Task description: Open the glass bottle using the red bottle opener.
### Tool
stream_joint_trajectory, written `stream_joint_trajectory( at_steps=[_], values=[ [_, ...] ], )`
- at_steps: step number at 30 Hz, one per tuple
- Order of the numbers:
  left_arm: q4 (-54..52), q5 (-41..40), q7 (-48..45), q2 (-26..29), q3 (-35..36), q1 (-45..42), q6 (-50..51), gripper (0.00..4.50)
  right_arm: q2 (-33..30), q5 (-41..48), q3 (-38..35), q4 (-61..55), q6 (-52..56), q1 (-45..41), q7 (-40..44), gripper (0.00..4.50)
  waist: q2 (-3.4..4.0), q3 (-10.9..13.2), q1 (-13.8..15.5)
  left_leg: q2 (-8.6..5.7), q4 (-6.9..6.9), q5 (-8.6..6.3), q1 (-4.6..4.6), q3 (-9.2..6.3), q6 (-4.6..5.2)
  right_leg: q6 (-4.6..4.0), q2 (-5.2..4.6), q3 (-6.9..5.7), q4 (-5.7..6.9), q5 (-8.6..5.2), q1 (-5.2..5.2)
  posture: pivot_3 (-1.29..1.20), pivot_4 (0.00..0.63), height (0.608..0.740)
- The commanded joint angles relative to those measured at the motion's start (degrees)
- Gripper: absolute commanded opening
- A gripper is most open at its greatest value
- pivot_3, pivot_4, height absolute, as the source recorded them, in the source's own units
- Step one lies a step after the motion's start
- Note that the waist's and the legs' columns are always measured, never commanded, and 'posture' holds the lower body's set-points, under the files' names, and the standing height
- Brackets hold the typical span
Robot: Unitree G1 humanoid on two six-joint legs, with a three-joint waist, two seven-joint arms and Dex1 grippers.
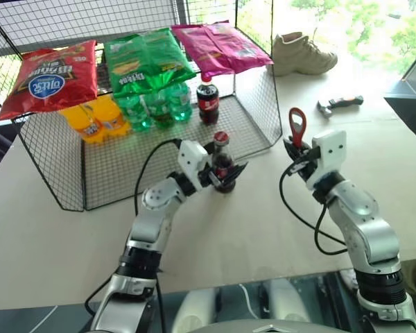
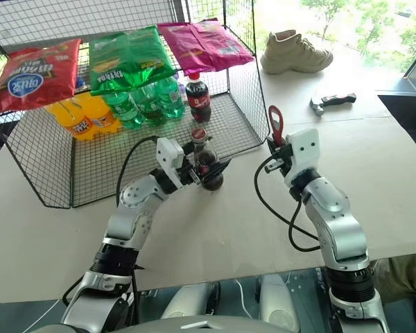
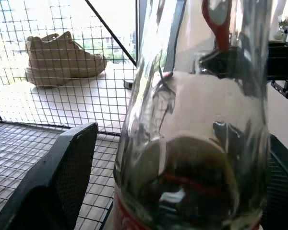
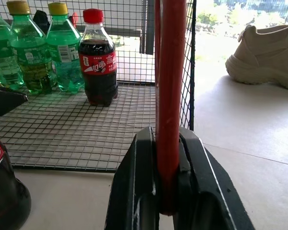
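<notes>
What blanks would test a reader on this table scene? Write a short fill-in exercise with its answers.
1. The right tool grips the red ___ by its handle, ring end up.
2. The glass bottle stands between the fingers of the ___ tool.
3. The glass bottle's red cap is still ___ the neck.
4. The beige shoe lies ___ the wire cage.

Answers: bottle opener; left; on; outside

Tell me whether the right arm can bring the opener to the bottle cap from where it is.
Probably yes. The right gripper holds the opener upright, and only bare table lies between it and the bottle. The cap stands clear above the left gripper.
</notes>
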Motion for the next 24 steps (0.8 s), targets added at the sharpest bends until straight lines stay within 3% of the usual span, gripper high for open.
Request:
stream_joint_trajectory(
  at_steps=[1,21,24],
  values=[
    [-4.5,-2.6,0.1,-0.6,1.4,-1.4,0.0,4.43,0.2,0.0,-0.4,-0.9,-1.6,-1.3,0.5,0.0,0.0,0.0,0.0,0.0,0.01,0.0,-0.01,0.0,0.0,0.0,0.0,0.0,0.0,0.0,0.0,0.0,0.15,0.74],
    [-4.7,-4.4,-0.5,-0.1,1.4,-1.8,1.9,4.43,1.0,-0.8,-0.4,1.3,-3.4,-2.1,1.1,0.0,0.0,0.0,0.0,-0.01,0.07,0.0,0.0,-0.01,0.0,0.0,0.01,0.0,0.08,0.0,0.0,0.0,0.15,0.74],
    [-4.3,-3.9,-1.0,0.2,1.0,-1.5,1.7,4.02,1.0,-1.0,-0.2,1.3,-3.4,-2.3,1.2,0.0,0.0,0.0,0.0,-0.01,0.08,0.0,0.0,-0.01,0.0,0.0,0.01,0.0,0.08,0.0,0.0,0.0,0.15,0.74]
  ],
)
